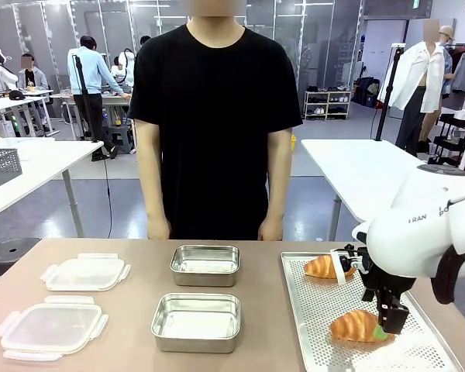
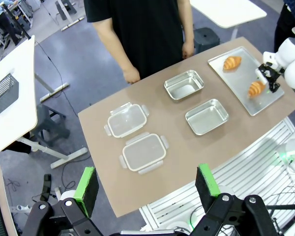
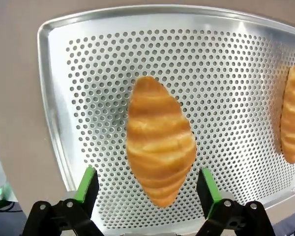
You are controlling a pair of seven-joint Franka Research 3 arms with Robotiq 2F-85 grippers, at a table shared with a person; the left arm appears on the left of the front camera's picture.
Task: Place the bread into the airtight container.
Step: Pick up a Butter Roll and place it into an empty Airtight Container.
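The right end effector [image 1: 387, 324] hangs over the perforated tray [image 1: 310, 310] at the lower right of the frame. Its fingers are spread wide to either side of the nearer croissant [image 1: 355, 325] and grip nothing. A second croissant [image 1: 323, 266] lies at the tray's far end. A far steel container [image 1: 205, 265] and a near steel container [image 1: 196, 322] sit uncovered mid-frame on the worktop [image 1: 139, 248], with clear lids [image 1: 85, 273] at lower left. In its wrist view, the left end effector [image 2: 146, 182] is wide open and empty, high above the worktop. A person [image 1: 217, 116] in black stands behind.
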